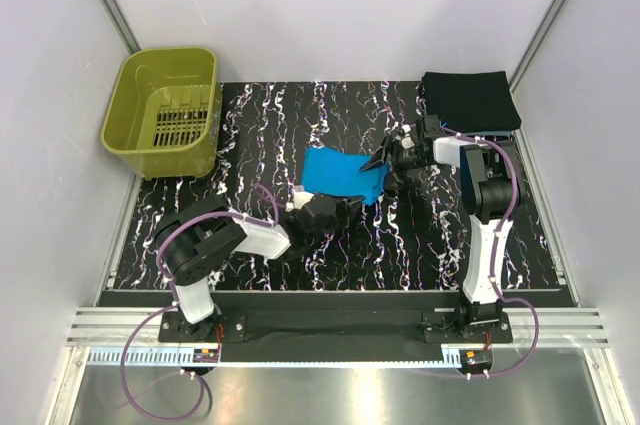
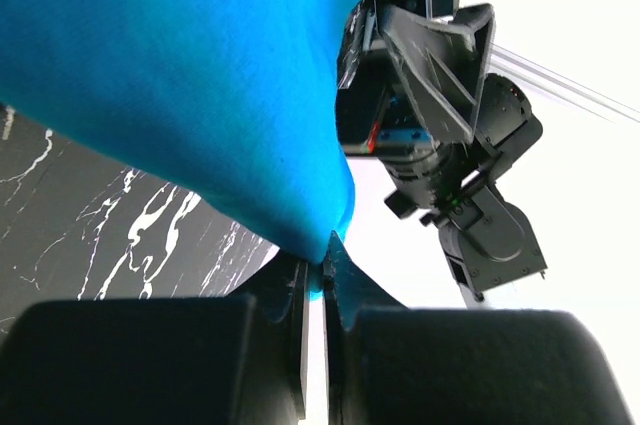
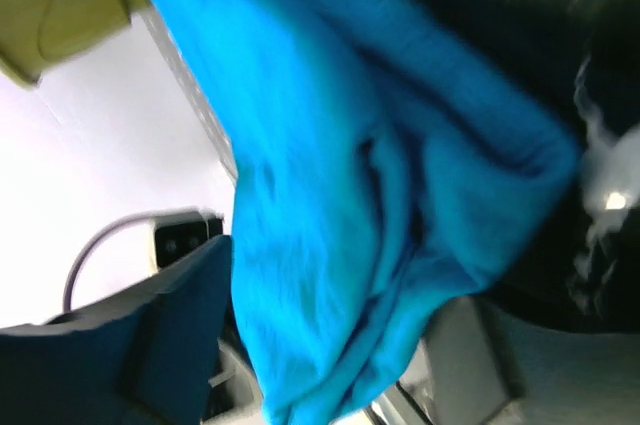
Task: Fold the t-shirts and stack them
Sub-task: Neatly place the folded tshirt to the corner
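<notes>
On the marbled bench [image 1: 250,245] we see the olive basket [image 1: 150,150] at the far left corner holding nothing we can make out, the black t-shirt [image 1: 470,100] folded at the far right corner, and mid-bench the turquoise t-shirt [image 1: 335,173] clenched by the left gripper [image 2: 318,275], the right gripper [image 1: 385,167] open at it.

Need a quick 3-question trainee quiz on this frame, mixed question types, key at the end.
1. True or false: the black t-shirt lies folded at the far right corner of the table.
2. The left pincer is shut on: A the black t-shirt; B the turquoise t-shirt; C nothing.
3. Which corner of the table does the olive-green basket stand at?

Key: 1 true. 2 B. 3 far left.
</notes>
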You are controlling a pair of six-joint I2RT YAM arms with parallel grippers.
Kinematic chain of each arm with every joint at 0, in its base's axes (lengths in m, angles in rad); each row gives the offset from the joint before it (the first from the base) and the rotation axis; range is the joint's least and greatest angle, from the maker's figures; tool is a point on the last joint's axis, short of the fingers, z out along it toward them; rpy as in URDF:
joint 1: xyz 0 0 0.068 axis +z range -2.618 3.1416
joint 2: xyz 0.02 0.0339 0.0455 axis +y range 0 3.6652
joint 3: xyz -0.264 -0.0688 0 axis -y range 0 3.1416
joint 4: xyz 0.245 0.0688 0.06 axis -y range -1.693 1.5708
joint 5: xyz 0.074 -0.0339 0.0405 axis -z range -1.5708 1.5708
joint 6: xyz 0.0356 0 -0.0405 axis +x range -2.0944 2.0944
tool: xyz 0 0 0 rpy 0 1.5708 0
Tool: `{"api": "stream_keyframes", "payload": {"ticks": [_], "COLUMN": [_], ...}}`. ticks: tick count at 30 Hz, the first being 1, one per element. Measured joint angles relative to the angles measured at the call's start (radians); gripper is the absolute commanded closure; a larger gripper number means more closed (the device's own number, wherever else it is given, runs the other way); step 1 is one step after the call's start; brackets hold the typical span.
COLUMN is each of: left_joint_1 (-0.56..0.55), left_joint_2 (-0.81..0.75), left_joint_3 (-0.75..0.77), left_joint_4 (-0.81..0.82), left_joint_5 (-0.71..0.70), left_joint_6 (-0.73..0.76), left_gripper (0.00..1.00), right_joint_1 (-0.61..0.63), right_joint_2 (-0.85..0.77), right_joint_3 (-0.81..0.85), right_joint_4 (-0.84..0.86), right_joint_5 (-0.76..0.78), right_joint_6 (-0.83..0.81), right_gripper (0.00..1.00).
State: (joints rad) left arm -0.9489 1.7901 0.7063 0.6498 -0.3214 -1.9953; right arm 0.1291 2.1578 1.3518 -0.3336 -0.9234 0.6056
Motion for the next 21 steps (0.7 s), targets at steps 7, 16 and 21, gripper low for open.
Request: {"api": "stream_keyframes", "payload": {"ticks": [7,16,21], "left_joint_1": [0.005,0.014,0.024], "left_joint_2": [-0.005,-0.065,-0.219], "left_joint_3": [-0.018,-0.045,-0.023], "left_joint_4": [0.007,-0.005,-0.210], "left_joint_5": [0.016,0.211,0.382], "left_joint_6": [0.004,0.169,0.475], "left_gripper": [0.91,0.48,0.46], "right_joint_1": [0.008,0.008,0.008], "right_joint_2": [0.022,-0.012,-0.131], "right_joint_3": [0.003,-0.017,-0.017], "right_joint_4": [0.087,0.056,-0.120], "right_joint_5": [0.079,0.191,0.346], "right_joint_6": [0.050,-0.015,-0.182], "right_gripper": [0.82,1.00,1.00]}}
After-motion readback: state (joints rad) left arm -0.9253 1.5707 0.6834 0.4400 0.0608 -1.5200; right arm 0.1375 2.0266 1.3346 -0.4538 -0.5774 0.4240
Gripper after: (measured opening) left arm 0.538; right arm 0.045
